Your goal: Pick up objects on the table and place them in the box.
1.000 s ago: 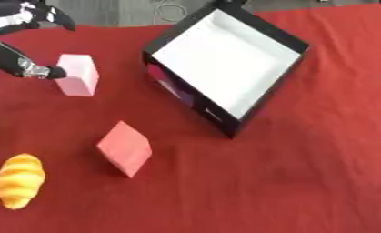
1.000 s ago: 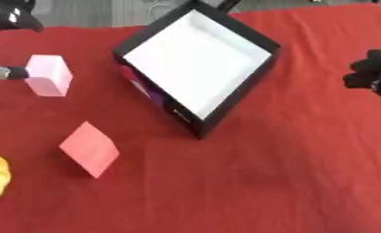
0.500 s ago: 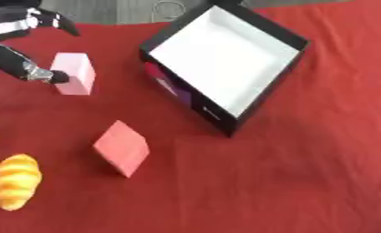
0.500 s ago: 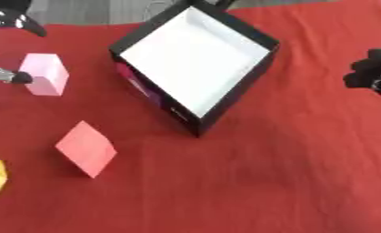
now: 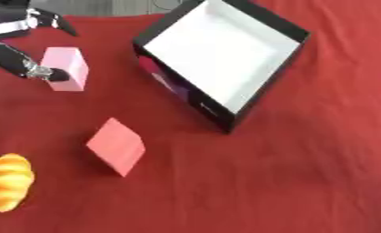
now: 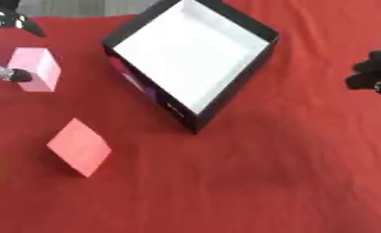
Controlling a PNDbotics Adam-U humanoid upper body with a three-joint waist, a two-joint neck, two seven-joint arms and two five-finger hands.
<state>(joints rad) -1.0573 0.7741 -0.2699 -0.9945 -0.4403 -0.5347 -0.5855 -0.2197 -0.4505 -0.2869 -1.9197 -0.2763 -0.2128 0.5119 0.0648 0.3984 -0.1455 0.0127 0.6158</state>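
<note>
Pink block upright at far left, well left of box; left hand spread around it, one fingertip close, not yet gripped. Right hand curled, empty, far right.

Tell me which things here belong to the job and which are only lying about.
For the job:
- box, inside bare
- pale pink block, left hand fingers close to it
- darker pink block
- yellow pastry

Lying about:
- red cloth
- right hand, idle at the right edge
</note>
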